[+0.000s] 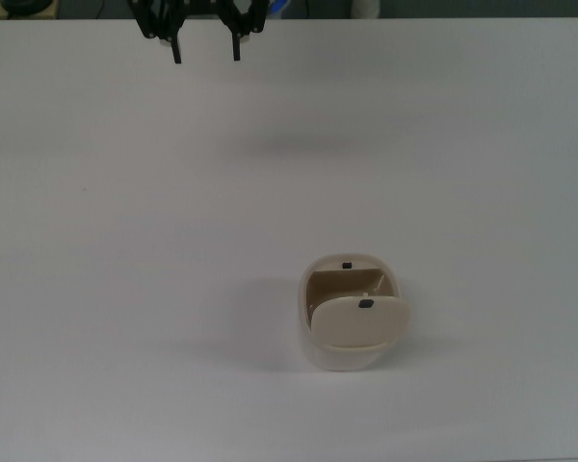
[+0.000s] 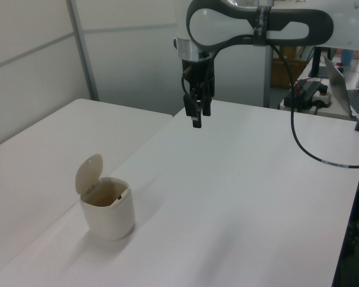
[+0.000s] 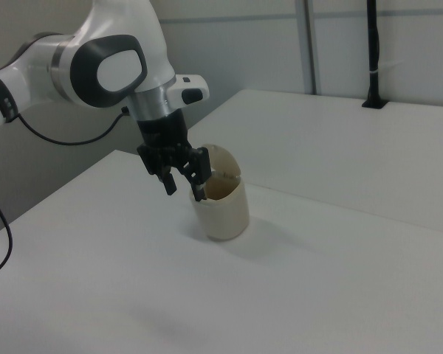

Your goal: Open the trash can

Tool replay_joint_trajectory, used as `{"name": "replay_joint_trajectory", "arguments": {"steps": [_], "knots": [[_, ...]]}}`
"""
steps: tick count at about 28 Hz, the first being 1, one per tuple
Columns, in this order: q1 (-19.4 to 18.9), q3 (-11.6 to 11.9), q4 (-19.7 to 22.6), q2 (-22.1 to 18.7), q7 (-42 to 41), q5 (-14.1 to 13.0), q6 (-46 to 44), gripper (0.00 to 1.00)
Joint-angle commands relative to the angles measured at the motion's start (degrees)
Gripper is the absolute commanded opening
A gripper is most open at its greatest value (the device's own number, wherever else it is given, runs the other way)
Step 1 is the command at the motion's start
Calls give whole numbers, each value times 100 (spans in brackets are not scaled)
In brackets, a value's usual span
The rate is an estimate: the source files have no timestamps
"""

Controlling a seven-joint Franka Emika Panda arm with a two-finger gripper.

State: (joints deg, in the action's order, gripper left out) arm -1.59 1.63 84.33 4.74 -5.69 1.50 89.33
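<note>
The trash can [image 1: 353, 332] is a small cream-beige bin on the white table, right of centre and near the top view's lower edge. Its lid [image 1: 358, 320] is tipped up on its hinge, and the brown inside shows. The left view has the trash can [image 2: 109, 212] at lower left with its lid [image 2: 88, 173] standing upright. My gripper [image 1: 206, 53] hangs open and holds nothing, high above the table at the top view's upper edge and far from the bin. The right view puts my gripper [image 3: 184, 189] in front of the trash can [image 3: 225, 214].
A second white table [image 2: 42, 143] adjoins this one on the left view's left, with a seam between them. A laptop [image 2: 347, 84] and a black cable [image 2: 311, 143] lie at the left view's right. A black post [image 3: 372, 51] stands at the right view's back.
</note>
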Motion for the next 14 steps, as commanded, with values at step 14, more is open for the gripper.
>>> {"name": "replay_joint_trajectory", "arguments": {"steps": [14], "knots": [[1,-13,39,-43,446,131,-196,100]]}}
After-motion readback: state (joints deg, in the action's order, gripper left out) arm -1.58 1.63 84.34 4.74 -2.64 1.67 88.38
